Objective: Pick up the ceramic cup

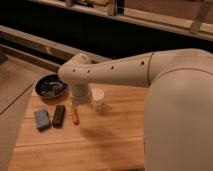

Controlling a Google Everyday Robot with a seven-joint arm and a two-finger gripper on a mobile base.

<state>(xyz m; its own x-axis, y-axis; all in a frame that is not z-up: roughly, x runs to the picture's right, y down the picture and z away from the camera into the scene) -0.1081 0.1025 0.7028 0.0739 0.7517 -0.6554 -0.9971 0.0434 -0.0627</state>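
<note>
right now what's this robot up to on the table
A robot's arm reaches across the wooden table toward the white cup. Its hand points down well above the table, on the cup's left in the picture; contact can't be made out. The cup stands upright on the table, not yet lifted. A dark bowl, blue sponge, black block and small orange thing lie nearby.

Outstretched arm point(115, 70), jaws down below wrist point(80, 94)

Dark bowl point(39, 86), blue sponge point(42, 119) beside black bar point(59, 115), wooden table point(110, 145)
</note>
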